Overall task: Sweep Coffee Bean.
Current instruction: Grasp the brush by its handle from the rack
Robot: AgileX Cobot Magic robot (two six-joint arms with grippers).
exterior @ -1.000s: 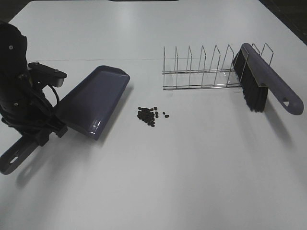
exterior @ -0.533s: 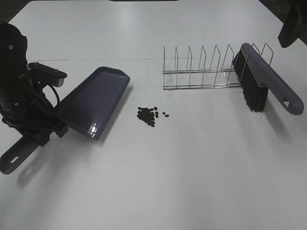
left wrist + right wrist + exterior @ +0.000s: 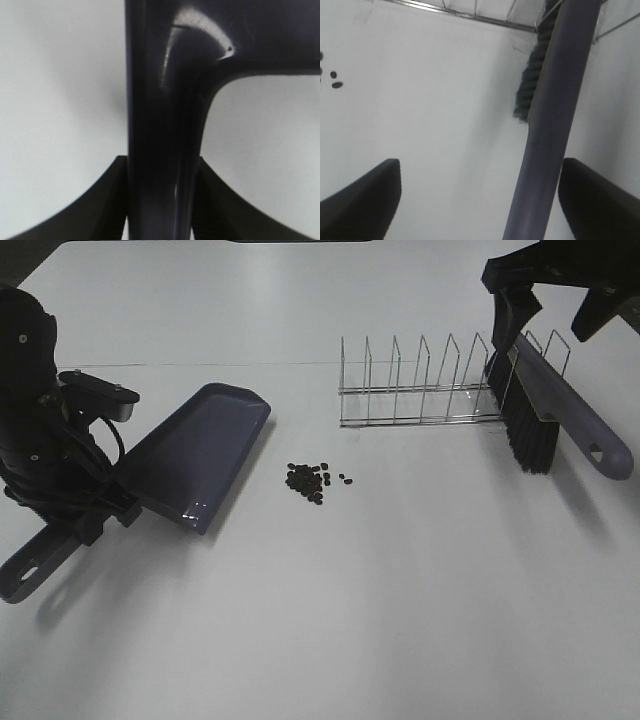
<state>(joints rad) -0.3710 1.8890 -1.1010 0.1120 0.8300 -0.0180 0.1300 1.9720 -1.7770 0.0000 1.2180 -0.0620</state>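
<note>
Coffee beans [image 3: 312,480] sit mid table [image 3: 400,620], in a small loose patch of tiny dark brown-black ovals, most of them touching. The patch's long axis runs roughly from the dustpan side toward the brush side, with two or three strays trailing off the brush-side end; which way single beans point is too small to tell. The purple dustpan [image 3: 195,455] lies just beside the patch, apart from it, its long edge facing the beans. My left end effector [image 3: 160,200] is clamped on the dustpan handle, fingers pressed against both sides of it. My right end effector [image 3: 555,285] hangs above the purple brush [image 3: 555,415], spread wide, not touching it, the handle running between the fingers [image 3: 365,195] in the wrist view. The brush leans on the end of the wire rack [image 3: 420,390], bristles down, well apart from the beans
</note>
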